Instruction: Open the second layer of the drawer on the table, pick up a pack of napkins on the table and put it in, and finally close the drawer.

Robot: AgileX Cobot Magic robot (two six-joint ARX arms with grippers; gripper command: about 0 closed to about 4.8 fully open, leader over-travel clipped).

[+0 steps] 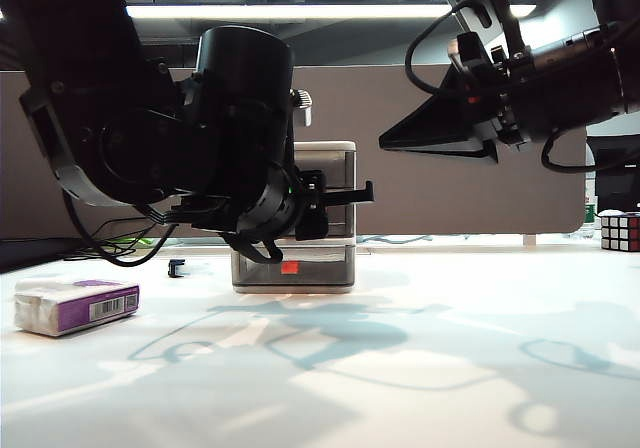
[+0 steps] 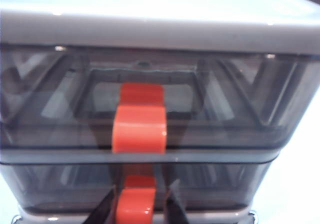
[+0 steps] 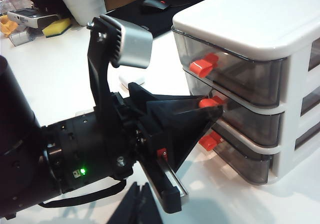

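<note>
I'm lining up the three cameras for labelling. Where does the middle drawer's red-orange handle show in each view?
Exterior view: not visible; the left gripper and its arm cover the middle tier of the drawer unit.
Left wrist view: the middle drawer's handle sits low in the picture, between the gripper fingers.
Right wrist view: the handle shows at the left gripper's tip.
Shared landmark: the bottom drawer's handle, seen in the exterior and right wrist views.

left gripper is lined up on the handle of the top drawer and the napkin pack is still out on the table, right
Not quite. The left gripper is at the handle of the second layer, not the top drawer; the right wrist view shows its fingers around the middle handle, and the left wrist view agrees. The pack of napkins does lie on the table, as the exterior view shows.
</note>
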